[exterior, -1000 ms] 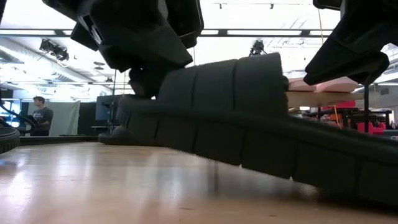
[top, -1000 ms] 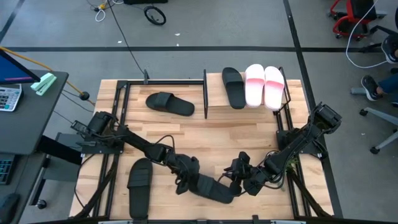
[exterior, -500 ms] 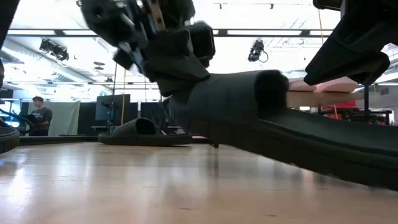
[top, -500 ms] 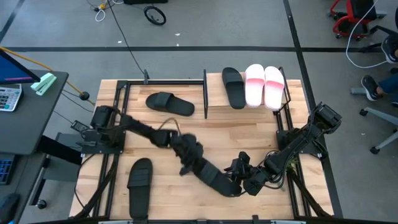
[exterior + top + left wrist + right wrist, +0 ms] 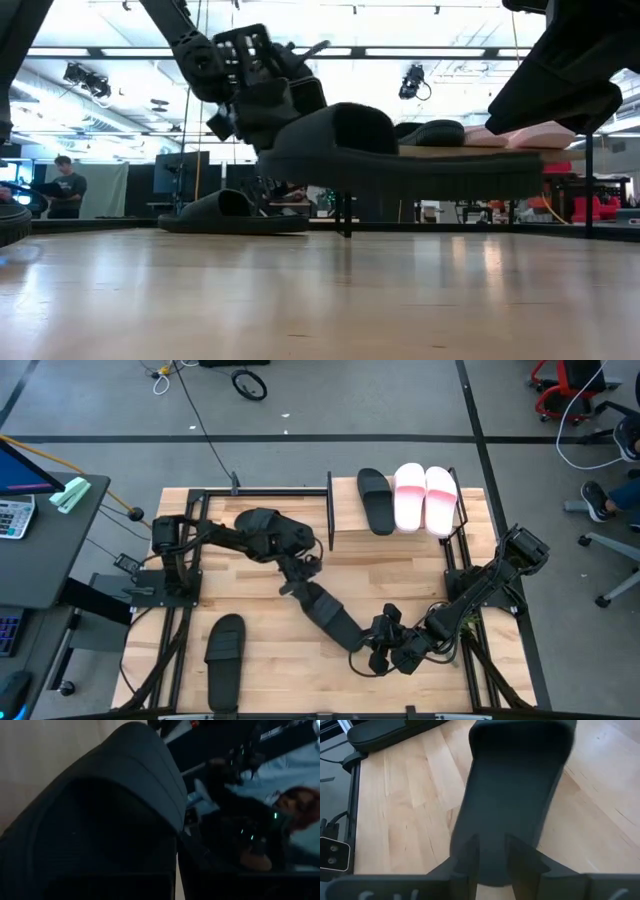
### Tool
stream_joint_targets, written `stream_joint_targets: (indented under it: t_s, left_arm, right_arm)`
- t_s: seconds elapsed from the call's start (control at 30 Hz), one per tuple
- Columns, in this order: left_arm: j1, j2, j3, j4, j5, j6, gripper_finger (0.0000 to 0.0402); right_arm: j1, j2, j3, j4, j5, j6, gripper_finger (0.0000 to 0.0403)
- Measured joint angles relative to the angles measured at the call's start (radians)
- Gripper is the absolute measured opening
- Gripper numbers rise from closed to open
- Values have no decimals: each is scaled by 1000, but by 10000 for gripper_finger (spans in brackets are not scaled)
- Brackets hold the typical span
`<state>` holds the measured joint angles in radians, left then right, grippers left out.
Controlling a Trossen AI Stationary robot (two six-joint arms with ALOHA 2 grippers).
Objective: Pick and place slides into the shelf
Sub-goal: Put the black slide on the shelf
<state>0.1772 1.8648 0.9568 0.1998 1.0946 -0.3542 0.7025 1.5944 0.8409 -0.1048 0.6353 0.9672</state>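
Observation:
A black slide [image 5: 335, 618] hangs level above the table's middle between my two grippers. My left gripper [image 5: 297, 582] is shut on its strap end. My right gripper [image 5: 378, 650] is part open above its other end. The shelf [image 5: 347, 530] stands at the far right; on its top board lie a black slide [image 5: 375, 500] and two pale pink slides [image 5: 425, 497]. Another black slide [image 5: 225, 212] lies flat on the table at the far left, partly under my left arm. One more black slide [image 5: 224, 660] lies flat near the front left. My left gripper holds the slide at the end by its strap [image 5: 285, 150], coming level from the table's left; the gripper body hides how the fingers sit. That end is lifted clear. My right gripper has its two fingers above the slide's strapless end [image 5: 490, 840], reaching in from the near right along the slide. The slide runs straight away from them, clear of the table.
Black frame rails [image 5: 190, 560] run along the table's left and right sides. A desk with a calculator [image 5: 12, 515] stands off the table's left. Bare wooden tabletop [image 5: 270, 650] lies below the held slide.
My left gripper has swung toward the table's far edge, carrying the slide's strap end. That end has risen, and the slide has gone from sloping to level and clear of the table. Its other end has stayed at my right gripper.

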Motion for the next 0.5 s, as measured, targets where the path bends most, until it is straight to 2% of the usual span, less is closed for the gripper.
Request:
stream_joint_targets:
  t_s: [0.1,0.2,0.33,0.5]
  left_arm:
    - [-17,0,0,-102,9,124,9]
    - [-47,0,0,-190,1,186,6]
    - [-88,0,0,-227,-122,186,14]
    - [-96,0,0,-220,-193,180,56]
  right_arm:
    - [0,0,0,1,0,-1,96]
    - [0,0,0,2,0,-1,96]
    - [0,0,0,37,-1,-8,96]
    - [-7,0,0,100,0,-51,96]
